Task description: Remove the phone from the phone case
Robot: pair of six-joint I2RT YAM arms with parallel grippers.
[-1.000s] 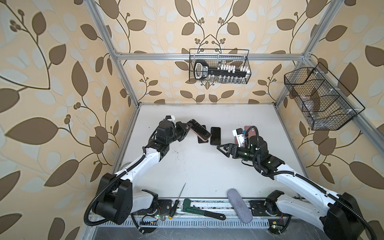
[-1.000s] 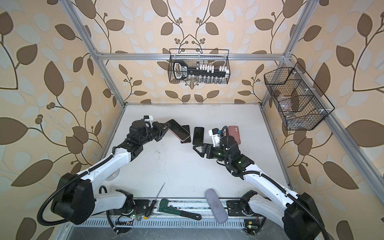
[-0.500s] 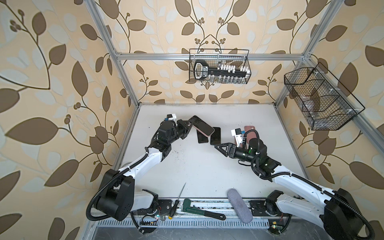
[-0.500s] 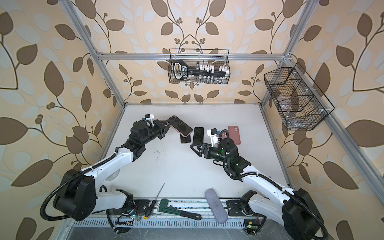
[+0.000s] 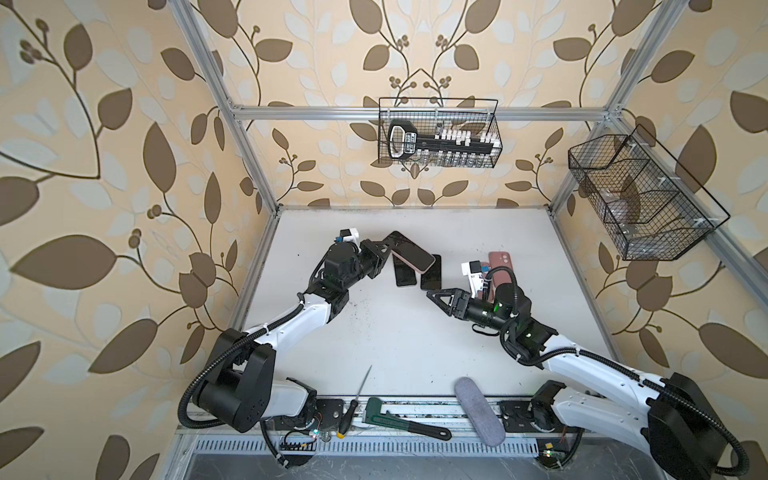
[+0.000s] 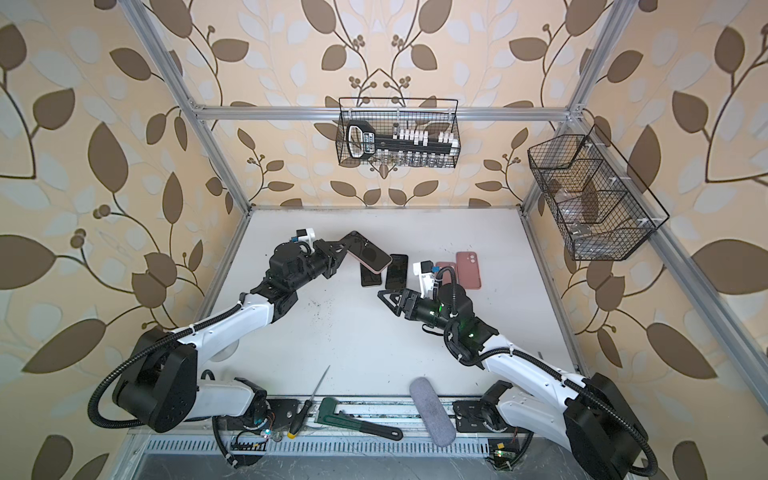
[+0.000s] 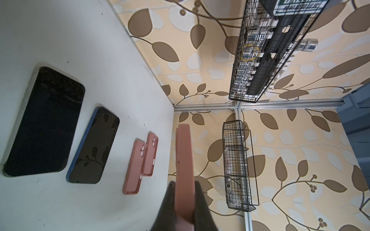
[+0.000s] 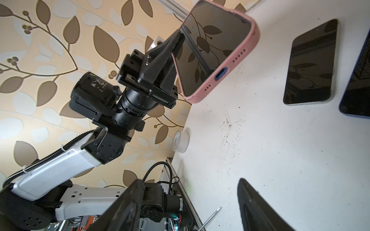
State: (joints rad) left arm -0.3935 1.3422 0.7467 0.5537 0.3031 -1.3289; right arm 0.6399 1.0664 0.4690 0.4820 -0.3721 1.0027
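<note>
Your left pincer has raised the phone case, clamped on it with the phone inside, presenting it above the desk's middle. Your right pincer, jaws apart and empty, should next grip the free end to peel.

Black wire basket on back wall | green pipe wrench beside black-handled screwdriver | grey oblong pouch at white table front edge

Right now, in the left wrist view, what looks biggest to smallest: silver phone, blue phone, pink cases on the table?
Silver phone
Blue phone
Then both pink cases, which look alike.
Phones sit nearer, so unsure.
</note>
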